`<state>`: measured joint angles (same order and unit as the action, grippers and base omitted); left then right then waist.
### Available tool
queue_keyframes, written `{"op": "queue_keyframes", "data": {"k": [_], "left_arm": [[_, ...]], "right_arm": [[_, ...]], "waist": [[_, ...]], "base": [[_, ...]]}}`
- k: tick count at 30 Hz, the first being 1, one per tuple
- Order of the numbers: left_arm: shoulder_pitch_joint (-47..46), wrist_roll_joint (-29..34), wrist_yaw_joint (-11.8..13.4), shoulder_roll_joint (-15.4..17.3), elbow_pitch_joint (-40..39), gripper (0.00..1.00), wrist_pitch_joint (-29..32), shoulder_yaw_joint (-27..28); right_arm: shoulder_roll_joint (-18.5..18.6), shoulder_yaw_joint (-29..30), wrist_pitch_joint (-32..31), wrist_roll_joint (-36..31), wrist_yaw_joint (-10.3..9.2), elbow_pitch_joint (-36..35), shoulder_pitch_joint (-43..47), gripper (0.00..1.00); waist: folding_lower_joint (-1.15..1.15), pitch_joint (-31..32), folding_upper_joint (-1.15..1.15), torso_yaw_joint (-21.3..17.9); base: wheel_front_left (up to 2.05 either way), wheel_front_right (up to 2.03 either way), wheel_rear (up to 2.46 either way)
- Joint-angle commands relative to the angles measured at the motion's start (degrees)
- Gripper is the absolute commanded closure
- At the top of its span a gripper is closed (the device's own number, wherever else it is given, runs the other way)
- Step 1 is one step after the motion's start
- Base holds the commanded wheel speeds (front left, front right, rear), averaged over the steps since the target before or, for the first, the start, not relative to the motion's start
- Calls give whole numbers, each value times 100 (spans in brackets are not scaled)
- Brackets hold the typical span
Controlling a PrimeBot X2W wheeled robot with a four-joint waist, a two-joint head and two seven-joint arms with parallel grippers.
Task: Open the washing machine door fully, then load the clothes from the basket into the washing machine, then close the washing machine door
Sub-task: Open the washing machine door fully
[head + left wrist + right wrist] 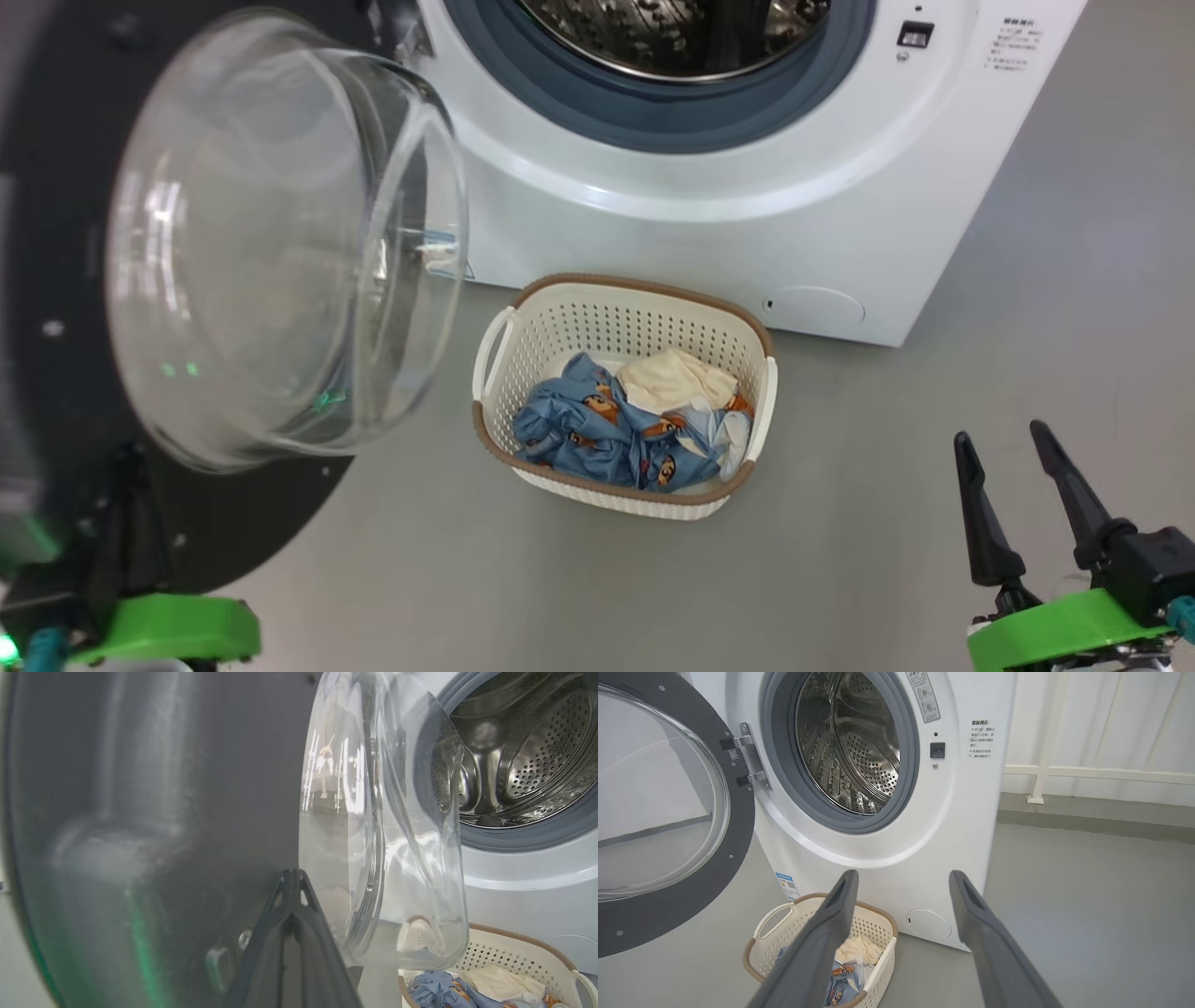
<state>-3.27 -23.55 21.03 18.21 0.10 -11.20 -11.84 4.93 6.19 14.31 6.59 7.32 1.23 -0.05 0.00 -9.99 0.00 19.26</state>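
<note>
— While we are going left to right, what is sitting at the far left?

— Item one: left gripper (291, 884), fingers pressing together on nothing and lying close against the black inner face of the washing machine door (271, 252). Whether it is touching, I cannot tell.

— And the door itself?

— Item two: it is standing out wide from its hinge, with the glass bowl bulging toward the basket (644, 285). I am judging it open, though perhaps not fully.

— Middle?

— Item three: the basket is sitting on the floor (934, 401), just in front of the washing machine (709, 233) and below the drum (672, 33). Item four: the clothes (616, 425), blue printed pieces and a cream one, are lying bunched inside it. The drum is showing bare steel.

— Right?

— Item five: right gripper (1000, 434), fingers standing wide apart and holding nothing, is hovering well apart from the basket.

— What is worrying you?

— Three hazards. If nothing is bracing the door, it may drift back over the basket. An arm reaching in from the left risks knocking the glass bowl. The garments look tangled, so they may come up as one clump, with a piece spilling onto the floor or catching on the gasket.
</note>
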Motion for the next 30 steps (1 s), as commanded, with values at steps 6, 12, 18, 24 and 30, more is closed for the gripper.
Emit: {"op": "queue_keyframes", "data": {"k": [6, 12, 18, 24, 30], "left_arm": [[-610, -212, 19, 349, 444, 100, -262, 808], [-935, -344, -140, 451, 999, 100, -364, 1342], [-1247, -245, -366, 510, 1411, 100, -377, 1928], [-1542, -45, -677, 574, 1833, 100, -378, 2347], [-1844, 225, -1012, 568, 2291, 100, -379, 2749]], "right_arm": [[115, -151, 69, -103, 17, -303, -253, 0], [184, -111, 69, -90, 17, -334, -315, 0], [215, -84, 69, -92, 17, -352, -367, 0], [243, -84, 69, -98, 17, -352, -417, 0], [265, -109, 69, -94, 17, -346, -463, 0]], "waist": [[0, -382, 0, -168], [0, -520, 0, -197], [0, -627, 0, -196], [0, -694, 0, -180], [0, -714, 0, -178]], "base": [[0, 0, 0], [0, 0, 0], [0, 0, 0], [0, 0, 0], [0, 0, 0]]}}
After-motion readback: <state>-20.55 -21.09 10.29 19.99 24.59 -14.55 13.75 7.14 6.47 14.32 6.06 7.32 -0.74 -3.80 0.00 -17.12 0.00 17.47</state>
